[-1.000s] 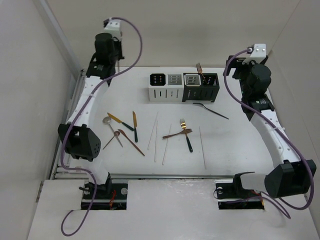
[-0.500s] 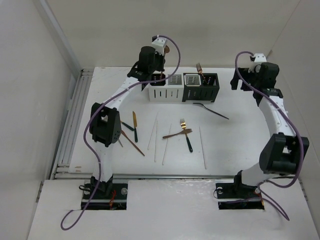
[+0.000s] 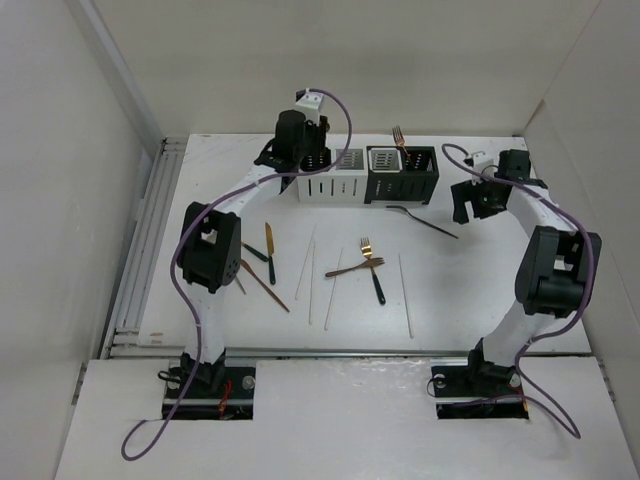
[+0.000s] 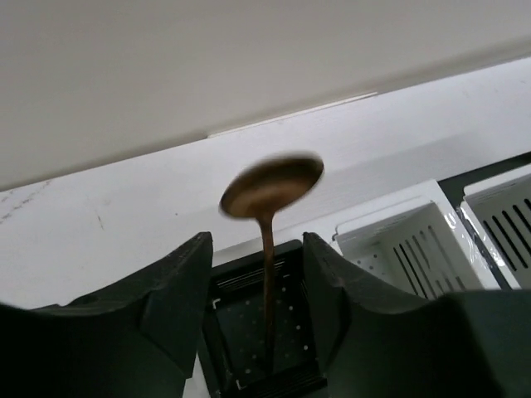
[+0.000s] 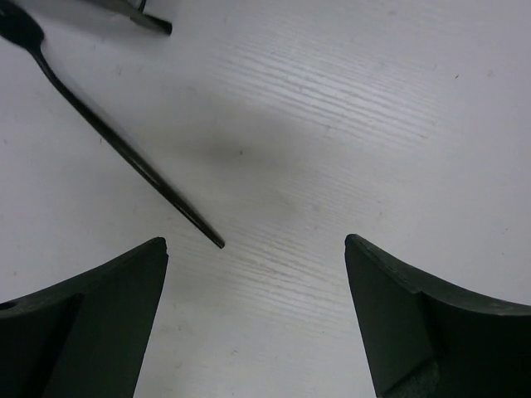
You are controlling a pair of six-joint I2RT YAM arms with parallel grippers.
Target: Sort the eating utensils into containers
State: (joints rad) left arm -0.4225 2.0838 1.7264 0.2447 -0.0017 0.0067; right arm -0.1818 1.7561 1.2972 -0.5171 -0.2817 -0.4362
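Two arms work at once here, but the next pick turns on the right one. The right gripper (image 5: 255, 242) hangs low over the table (image 5: 373, 124) with its jaws spread wide and nothing in them. The dark utensil (image 5: 116, 137) lies flat just ahead of it. In the right wrist view its thin handle runs on a slant from the upper left down to a tip that ends between the two fingers, nearer the left-hand one. Only that tip sits in the gap, so I judge the gripper must slide up along the handle before closing, or it will pinch bare table. The white surface is flat and hard and the handle lies flush on it, leaving little to get under. From above, this utensil rests alone in front of the black container (image 3: 400, 188), well apart from the forks (image 3: 368, 262) and chopsticks (image 3: 307, 262) nearer the middle, so there is room around it. The left gripper (image 4: 255, 249) is over the far-left compartment of the white container (image 4: 398, 240). A copper spoon (image 4: 272, 182) stands upright between its fingers, bowl up and handle down into that slot. The jaws are parted, with a gap on both sides of the handle, and the spoon looks blurred, so I take it as let go rather than clamped.
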